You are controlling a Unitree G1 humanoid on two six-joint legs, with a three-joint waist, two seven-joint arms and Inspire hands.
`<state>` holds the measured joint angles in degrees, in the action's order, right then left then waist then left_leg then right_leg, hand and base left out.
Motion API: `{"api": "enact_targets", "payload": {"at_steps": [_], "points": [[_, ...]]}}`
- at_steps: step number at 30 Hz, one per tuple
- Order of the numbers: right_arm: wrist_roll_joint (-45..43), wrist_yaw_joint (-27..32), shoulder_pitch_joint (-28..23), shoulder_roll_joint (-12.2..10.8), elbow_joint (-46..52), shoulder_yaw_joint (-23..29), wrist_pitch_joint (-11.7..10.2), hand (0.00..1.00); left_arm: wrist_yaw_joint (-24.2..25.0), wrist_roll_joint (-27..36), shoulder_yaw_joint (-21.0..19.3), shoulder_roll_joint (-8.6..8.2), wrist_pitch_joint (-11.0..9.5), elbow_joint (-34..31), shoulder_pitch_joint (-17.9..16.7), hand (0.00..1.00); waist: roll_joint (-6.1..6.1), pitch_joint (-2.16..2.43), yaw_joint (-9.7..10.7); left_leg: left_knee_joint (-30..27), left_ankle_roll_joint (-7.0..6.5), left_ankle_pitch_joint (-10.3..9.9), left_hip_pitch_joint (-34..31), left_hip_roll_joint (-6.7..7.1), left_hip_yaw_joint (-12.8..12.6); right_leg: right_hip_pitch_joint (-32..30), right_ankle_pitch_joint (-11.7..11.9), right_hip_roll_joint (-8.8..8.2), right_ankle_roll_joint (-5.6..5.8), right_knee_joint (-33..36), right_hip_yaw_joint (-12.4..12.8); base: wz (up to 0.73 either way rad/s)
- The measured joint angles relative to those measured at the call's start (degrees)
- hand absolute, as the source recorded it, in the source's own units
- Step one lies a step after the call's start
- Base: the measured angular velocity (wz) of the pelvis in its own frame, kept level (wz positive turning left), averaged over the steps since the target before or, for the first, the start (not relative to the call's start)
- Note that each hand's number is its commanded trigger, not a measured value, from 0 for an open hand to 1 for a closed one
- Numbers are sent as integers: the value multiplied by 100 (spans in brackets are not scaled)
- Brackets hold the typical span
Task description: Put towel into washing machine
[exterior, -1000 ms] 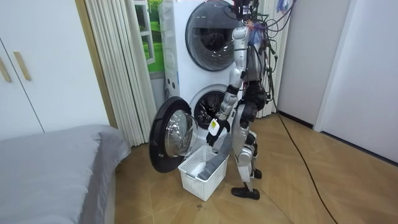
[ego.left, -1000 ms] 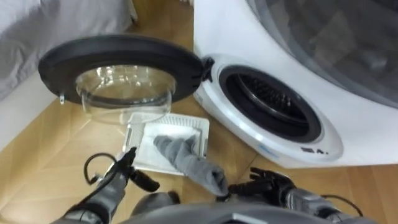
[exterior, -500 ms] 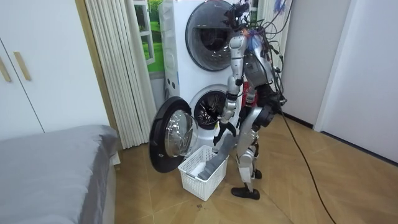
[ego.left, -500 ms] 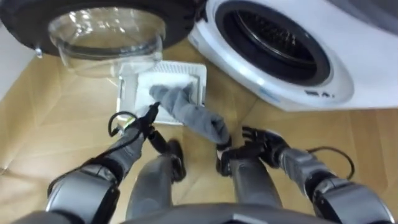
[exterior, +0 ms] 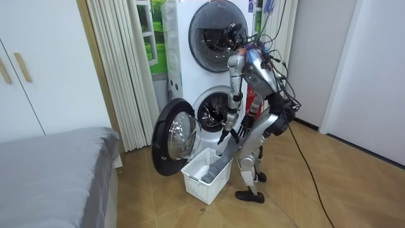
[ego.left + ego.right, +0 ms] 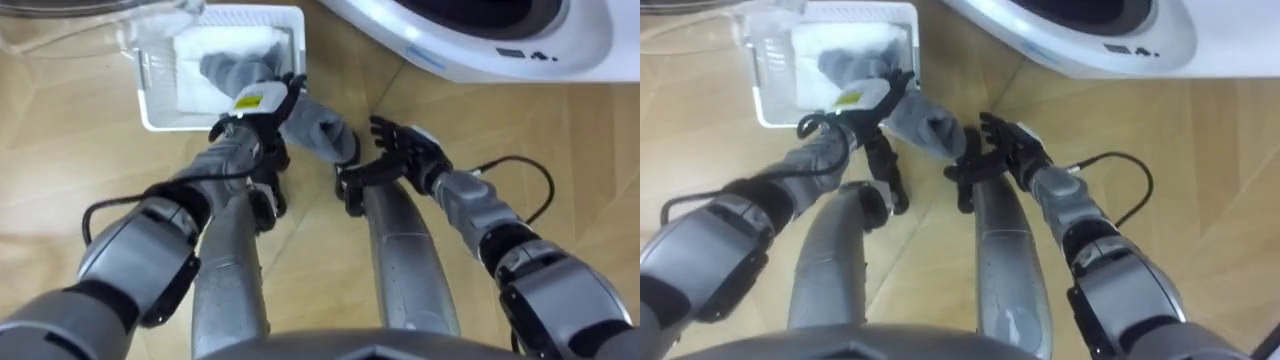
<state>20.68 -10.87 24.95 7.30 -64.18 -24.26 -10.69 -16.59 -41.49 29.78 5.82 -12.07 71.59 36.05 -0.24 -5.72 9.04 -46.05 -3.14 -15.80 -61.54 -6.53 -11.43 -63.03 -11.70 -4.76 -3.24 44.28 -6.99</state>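
Observation:
A grey towel [image 6: 318, 126] lies in a white plastic basket [image 6: 146, 88] on the floor and hangs over the basket's near rim. My left hand [image 6: 258, 108] reaches down to that rim, its straight fingers touching the towel. My right hand [image 6: 408, 152] is open with fingers spread, just right of the towel's hanging end and a little apart from it. The washing machine's round opening [image 6: 480, 15] sits at the top right, its door [image 5: 174, 136] swung open. In the room view I bend forward over the basket [image 5: 204, 174].
The open door's glass bowl [image 6: 100, 12] stands just beyond the basket's far left corner. A second machine [image 5: 215, 31] is stacked above. A bed [image 5: 50, 164] and curtains [image 5: 120, 63] fill the room view's left. Wooden floor [image 6: 560, 140] stretches to my right.
I have bent further forward, so the view has tipped down to the floor. Both hands have dropped toward the towel, the left one reaching it at the basket's rim.

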Motion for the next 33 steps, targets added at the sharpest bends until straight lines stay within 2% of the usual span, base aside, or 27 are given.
{"api": "enact_targets", "payload": {"at_steps": [5,8,10,12,19,20,21,22,27,30,33], "points": [[520,33,66,12,157,-108,-242,0,-365,-207,278,82,-20,-1,153,0,-2,0,69,-422,-13,-116,-539,-71,15,-550,-74,17,-18,393,46,-5],[606,53,136,13,151,-234,-229,0,-543,-208,498,128,-61,-1,308,0,-1,0,65,-567,-11,-142,-823,-86,18,-842,-80,66,-27,525,81,-6],[636,71,207,4,144,-269,-239,0,-606,-208,634,186,-77,-2,324,0,-1,0,79,-710,-2,-224,-934,-170,39,-918,-92,116,-30,575,89,-16],[647,66,246,-1,146,-285,-244,0,-657,-324,721,220,-81,-27,341,0,-2,0,99,-799,-5,-265,-1006,-196,39,-992,-121,157,-39,649,83,-10],[716,88,353,-83,200,-371,-237,0,-474,-232,999,341,-83,-61,462,0,-65,-6,244,-980,5,-348,-1201,-272,-16,-1240,-178,154,-70,845,133,-3],[697,92,363,-110,198,-373,-233,0,-417,-182,1003,356,-83,-61,454,45,-73,-7,279,-980,8,-350,-1203,-275,-14,-1241,-183,156,-77,845,129,0],[692,93,385,-150,193,-379,-230,0,-289,-69,1052,384,-82,-61,450,62,-80,-10,338,-980,12,-352,-1208,-283,-9,-1241,-189,158,-87,843,117,0],[691,91,396,-154,188,-383,-229,0,-147,27,1116,374,-82,-62,460,100,-85,-13,358,-980,15,-354,-1211,-286,-7,-1243,-194,154,-94,844,110,0],[650,89,480,-190,157,-446,-235,0,424,157,1149,400,-82,-61,467,100,-107,-13,449,-984,15,-357,-1281,-292,-4,-1314,-221,122,-107,871,82,3],[656,81,534,-251,104,-474,-236,0,696,218,1156,445,-79,-34,508,100,-198,-56,485,-1037,11,-374,-1304,-324,-1,-1335,-251,118,-107,924,78,0],[736,79,541,-264,59,-499,-240,0,851,268,1155,454,-74,8,562,100,-218,-49,489,-1178,-4,-461,-1342,-373,7,-1348,-310,120,-98,1022,51,-1]]}}
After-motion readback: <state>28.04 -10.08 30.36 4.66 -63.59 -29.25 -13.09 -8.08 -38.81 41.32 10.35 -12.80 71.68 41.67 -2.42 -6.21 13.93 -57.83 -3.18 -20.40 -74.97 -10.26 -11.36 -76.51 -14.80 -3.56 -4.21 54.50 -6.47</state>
